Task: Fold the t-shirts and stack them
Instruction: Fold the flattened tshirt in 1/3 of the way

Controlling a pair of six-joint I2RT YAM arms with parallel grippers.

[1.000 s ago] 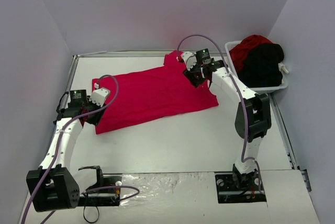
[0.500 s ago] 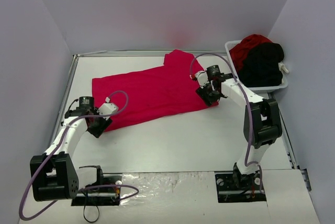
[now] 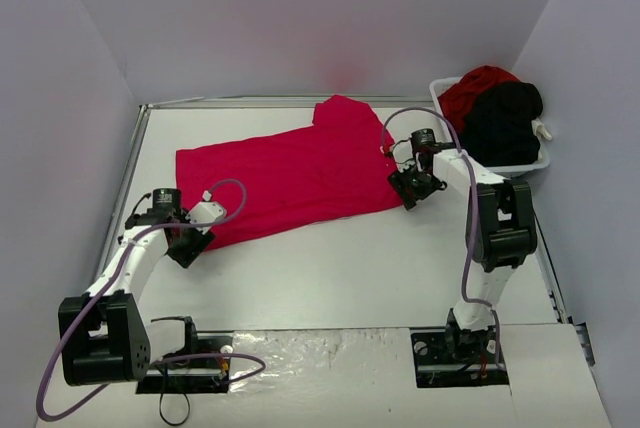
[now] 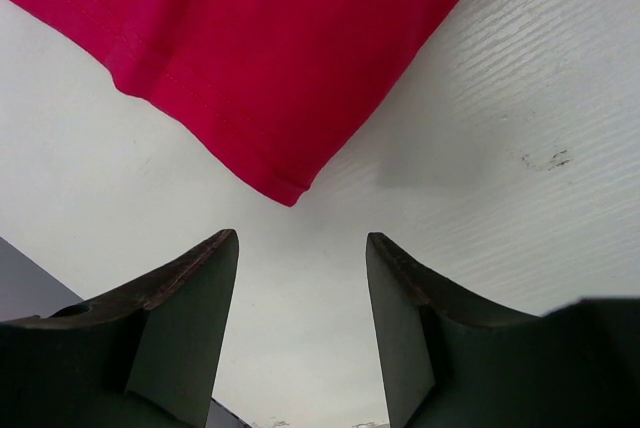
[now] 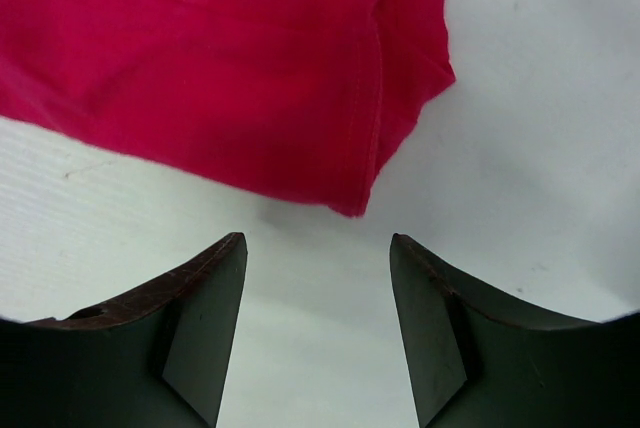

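Observation:
A bright red t-shirt (image 3: 290,180) lies spread flat across the table. My left gripper (image 3: 190,245) is open and empty just off its near-left corner (image 4: 288,193), which shows ahead of the fingers in the left wrist view. My right gripper (image 3: 408,191) is open and empty just off its near-right corner (image 5: 355,203). The left wrist gripper (image 4: 301,240) and the right wrist gripper (image 5: 318,242) both show only bare table between their fingertips. Another red shirt (image 3: 470,88) and a black shirt (image 3: 505,120) lie heaped in the white basket (image 3: 520,165).
The white basket stands at the far right, close to the right arm. Grey walls close in the table at the back and both sides. A metal rail (image 3: 128,173) runs along the left edge.
Both grippers have moved toward the near side: the left to its near-left corner, the right down to its near-right corner. The shirt lies flat.

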